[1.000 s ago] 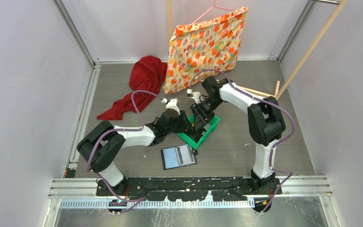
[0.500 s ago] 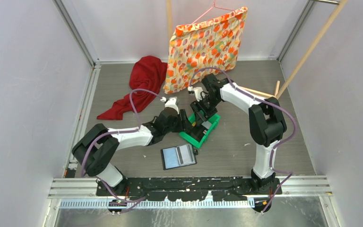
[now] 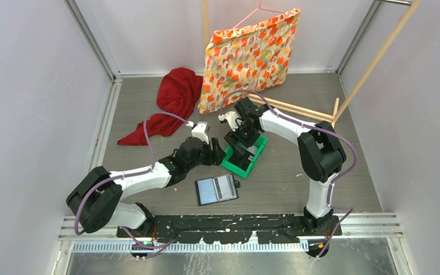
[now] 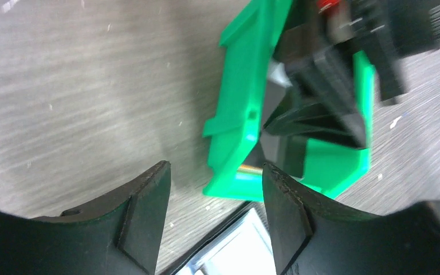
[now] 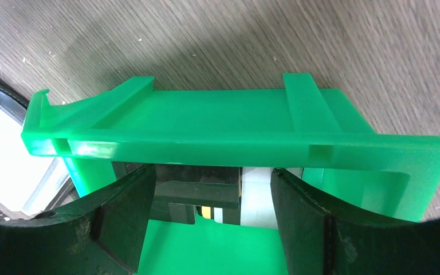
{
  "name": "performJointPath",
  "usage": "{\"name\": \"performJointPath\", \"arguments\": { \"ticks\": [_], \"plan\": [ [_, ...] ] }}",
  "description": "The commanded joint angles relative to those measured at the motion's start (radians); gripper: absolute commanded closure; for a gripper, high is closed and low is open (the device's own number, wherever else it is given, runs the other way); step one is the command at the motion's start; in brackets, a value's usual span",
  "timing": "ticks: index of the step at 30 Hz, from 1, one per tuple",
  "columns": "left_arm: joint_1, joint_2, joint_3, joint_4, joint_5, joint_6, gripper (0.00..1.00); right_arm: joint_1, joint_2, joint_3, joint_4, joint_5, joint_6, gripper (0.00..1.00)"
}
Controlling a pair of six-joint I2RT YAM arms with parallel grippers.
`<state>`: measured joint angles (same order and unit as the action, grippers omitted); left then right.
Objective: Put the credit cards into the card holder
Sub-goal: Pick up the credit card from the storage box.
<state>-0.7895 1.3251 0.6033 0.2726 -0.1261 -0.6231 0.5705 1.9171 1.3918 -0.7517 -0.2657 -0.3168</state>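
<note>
The right pincer is open inside the green tray, around the credit cards. The left pincer is open, empty, beside it; the card holder lies unfolded nearby.

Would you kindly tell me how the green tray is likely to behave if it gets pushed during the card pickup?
The green tray looks like thin moulded plastic, so it is probably stiff but light. Sitting loose on the smooth table, it would likely slide rather than tip. The cards inside probably add little weight.
</note>
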Motion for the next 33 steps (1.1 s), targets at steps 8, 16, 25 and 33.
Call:
{"name": "performJointPath", "arguments": {
  "ticks": [8,16,25,33],
  "plan": [
    [0.006,0.177,-0.082,0.315,0.090,0.000,0.41,0.021,-0.085,-0.045,0.039,-0.009,-0.055,0.24],
    [0.006,0.250,-0.011,0.263,0.096,0.020,0.45,0.008,-0.029,0.000,-0.062,-0.168,-0.033,0.30],
    [0.006,0.278,0.014,0.210,0.072,0.000,0.48,-0.012,-0.051,0.066,-0.128,-0.286,0.017,0.36],
    [0.006,0.277,0.014,0.208,0.052,-0.014,0.48,-0.036,-0.051,0.099,-0.165,-0.385,0.072,0.38]
  ]
}}
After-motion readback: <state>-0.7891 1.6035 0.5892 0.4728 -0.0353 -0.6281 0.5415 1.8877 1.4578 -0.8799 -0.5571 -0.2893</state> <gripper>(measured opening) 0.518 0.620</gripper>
